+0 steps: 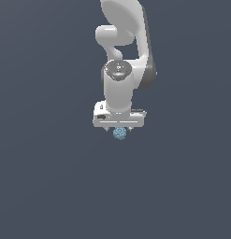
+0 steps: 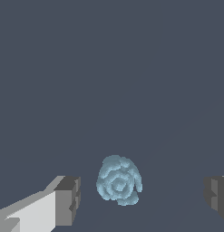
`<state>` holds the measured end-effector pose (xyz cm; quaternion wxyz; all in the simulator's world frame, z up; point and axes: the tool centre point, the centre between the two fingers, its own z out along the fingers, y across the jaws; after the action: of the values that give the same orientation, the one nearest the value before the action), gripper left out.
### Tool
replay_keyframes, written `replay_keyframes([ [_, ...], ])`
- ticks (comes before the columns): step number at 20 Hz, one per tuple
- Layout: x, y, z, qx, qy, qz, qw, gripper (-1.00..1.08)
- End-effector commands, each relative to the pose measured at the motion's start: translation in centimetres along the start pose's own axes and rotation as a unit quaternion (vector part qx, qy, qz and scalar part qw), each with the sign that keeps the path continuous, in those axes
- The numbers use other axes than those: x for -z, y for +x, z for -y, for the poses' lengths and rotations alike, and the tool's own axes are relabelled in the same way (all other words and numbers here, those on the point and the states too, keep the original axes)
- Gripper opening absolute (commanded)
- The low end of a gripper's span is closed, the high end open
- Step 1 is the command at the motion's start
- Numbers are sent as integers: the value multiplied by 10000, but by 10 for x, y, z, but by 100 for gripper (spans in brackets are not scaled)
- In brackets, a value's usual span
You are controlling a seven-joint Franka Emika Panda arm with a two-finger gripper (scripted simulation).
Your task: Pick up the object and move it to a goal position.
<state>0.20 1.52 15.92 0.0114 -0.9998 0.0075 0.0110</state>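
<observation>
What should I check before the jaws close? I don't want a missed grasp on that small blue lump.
1. Gripper open: ok, the jaws stand wide apart in the wrist view.
2. Blue lump between the fingers: ok, it sits in the gap, touching neither.
3. Lump centred: ok, it lies about midway between the fingers.
4. Fingers low enough to straddle the lump: cannot tell; in the exterior view the lump shows just below the gripper.
5. Nothing else in the gap: ok.
6. Goal position marked: cannot tell, none shows.
</observation>
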Motion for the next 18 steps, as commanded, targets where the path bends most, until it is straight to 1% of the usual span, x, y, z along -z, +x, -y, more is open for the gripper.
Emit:
replay_keyframes([
  [1,0,0,0,0,0,0,10000,100],
  [4,-1,0,2,2,24,0,10000,100],
  [11,-5,-2,15,24,158,2,9999,100],
  [18,-9,-4,14,-60,140,-2,9999,100],
])
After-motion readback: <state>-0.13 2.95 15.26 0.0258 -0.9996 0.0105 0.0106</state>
